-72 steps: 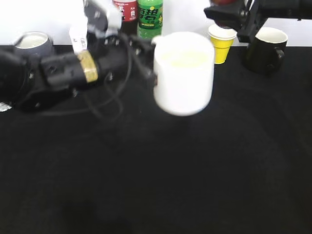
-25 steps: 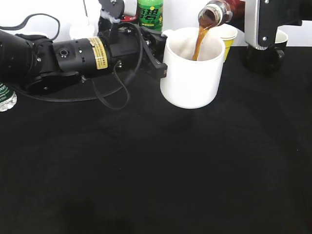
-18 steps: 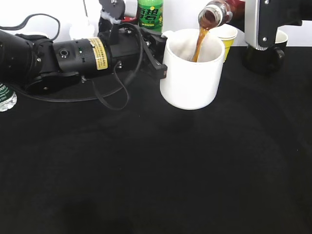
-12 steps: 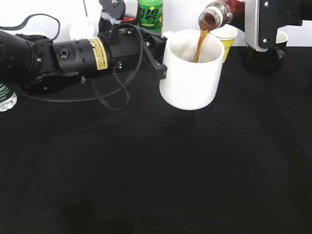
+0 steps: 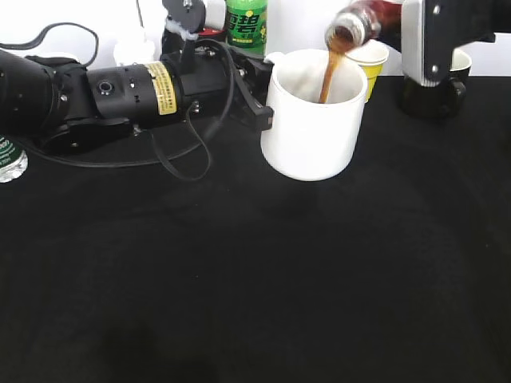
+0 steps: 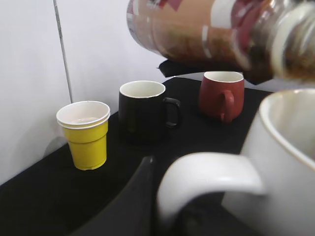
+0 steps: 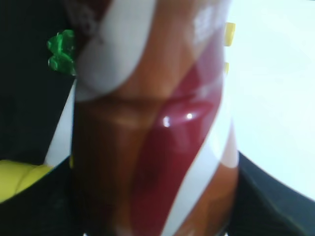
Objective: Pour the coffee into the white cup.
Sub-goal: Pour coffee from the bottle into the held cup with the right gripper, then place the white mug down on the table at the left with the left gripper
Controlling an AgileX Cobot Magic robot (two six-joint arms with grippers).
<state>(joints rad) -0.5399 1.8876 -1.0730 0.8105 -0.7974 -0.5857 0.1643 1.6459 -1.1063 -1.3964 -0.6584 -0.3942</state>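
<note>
The white cup (image 5: 311, 128) is held above the black table, centre back. My left gripper (image 5: 259, 92) is shut on its loop handle (image 6: 209, 179). My right gripper, at the top right and mostly hidden behind the bottle, is shut on the coffee bottle (image 5: 363, 20), which is tipped with its clear neck over the cup's rim. A brown stream (image 5: 327, 76) falls from the neck into the cup. The bottle's brown, red and white label fills the right wrist view (image 7: 152, 128) and shows at the top of the left wrist view (image 6: 206, 29).
A yellow paper cup (image 5: 375, 56) and a black mug (image 5: 435, 88) stand behind the cup on the right; a red mug (image 6: 221, 96) shows in the left wrist view. A green soda bottle (image 5: 245, 24) and a water bottle (image 5: 6, 159) stand at the left.
The bottle has tipped a little further and the brown stream keeps running into the cup. The cup and my left arm have barely moved over the last second.
</note>
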